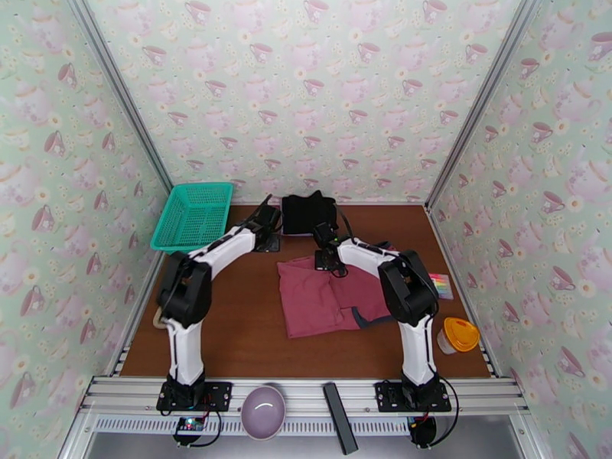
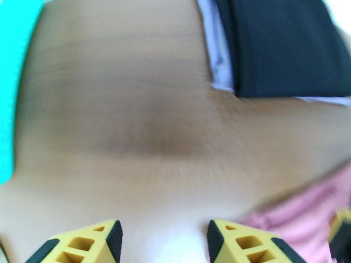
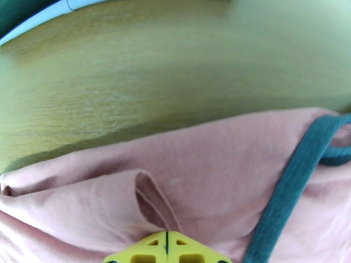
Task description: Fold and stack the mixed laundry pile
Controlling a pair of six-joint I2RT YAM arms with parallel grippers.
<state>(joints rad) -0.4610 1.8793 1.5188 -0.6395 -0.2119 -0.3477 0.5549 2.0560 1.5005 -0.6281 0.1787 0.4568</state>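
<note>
The dusty-red top [image 1: 325,300] lies spread in the middle of the table, navy trim [image 3: 285,193] at its right. My right gripper [image 1: 327,258] sits at the top's far edge. In the right wrist view its fingertips [image 3: 166,247] are shut together on a pinched fold of the red cloth. The black garment [image 1: 307,212] lies folded at the back centre, with the lavender cloth [image 2: 221,58] showing beneath its edge. My left gripper [image 1: 269,227] hovers left of the black garment [image 2: 281,44], open over bare wood [image 2: 164,235] with nothing between its fingers.
A teal mesh basket [image 1: 193,216] stands at the back left corner. At the right edge are a small colourful strip [image 1: 441,285] and an orange-lidded jar [image 1: 459,335]. A purple bowl [image 1: 263,411] and a black bar [image 1: 339,419] rest on the front rail.
</note>
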